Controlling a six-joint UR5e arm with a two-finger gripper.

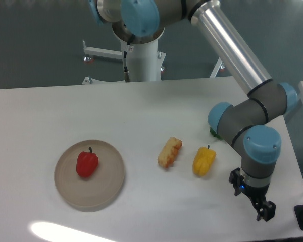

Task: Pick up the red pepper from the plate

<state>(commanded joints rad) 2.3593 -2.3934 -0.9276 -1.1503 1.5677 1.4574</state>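
The red pepper point(87, 163) sits on the plate point(111, 187) at lower left. A corn cob point(169, 152) and yellow pepper point(204, 161) lie mid-frame; something green point(212, 132) peeks behind the arm. Gripper point(265, 212), lower right, holds nothing; its opening is unclear. No writing shows.

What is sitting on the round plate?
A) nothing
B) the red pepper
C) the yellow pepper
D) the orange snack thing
B: the red pepper lies on the plate, while the yellow pepper sits on the white table.

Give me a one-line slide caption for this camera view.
Red pepper sits on the plate while the gripper hovers far right, beyond the yellow pepper.
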